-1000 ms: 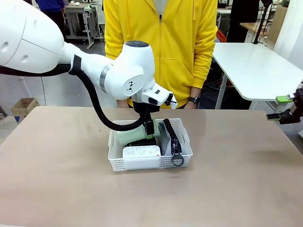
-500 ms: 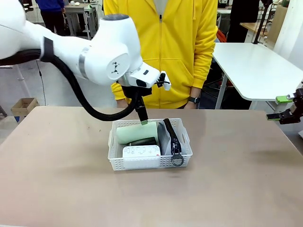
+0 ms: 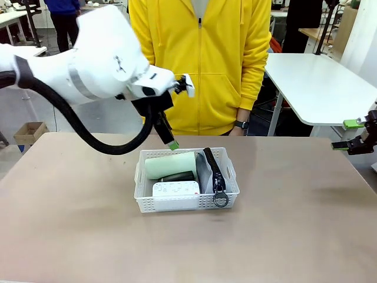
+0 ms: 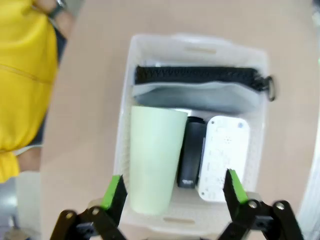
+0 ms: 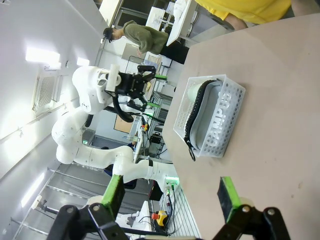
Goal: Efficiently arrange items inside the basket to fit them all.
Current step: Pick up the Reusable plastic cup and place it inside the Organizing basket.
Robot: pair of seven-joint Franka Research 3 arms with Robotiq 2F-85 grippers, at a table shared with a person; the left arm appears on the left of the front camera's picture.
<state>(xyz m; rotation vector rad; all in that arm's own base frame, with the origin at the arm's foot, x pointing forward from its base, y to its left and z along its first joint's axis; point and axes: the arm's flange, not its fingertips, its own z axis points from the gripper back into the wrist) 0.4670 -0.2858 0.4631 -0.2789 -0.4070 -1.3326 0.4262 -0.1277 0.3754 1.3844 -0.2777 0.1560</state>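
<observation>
The left pincer (image 3: 171, 143) hung wide open and empty above the basket (image 3: 186, 203), which held the cup (image 3: 171, 165), stapler (image 3: 177, 176), box (image 3: 176, 189) and pouch (image 3: 206, 174). The right pincer (image 3: 352, 135), also spread and empty, hovered at the counter's (image 3: 70, 224) edge.

Perforated white plastic basket (image 3: 177, 204); matt grey cloth pouch (image 4: 200, 96); smooth pale-green plastic cup (image 4: 152, 157); matt table (image 3: 70, 224)
</observation>
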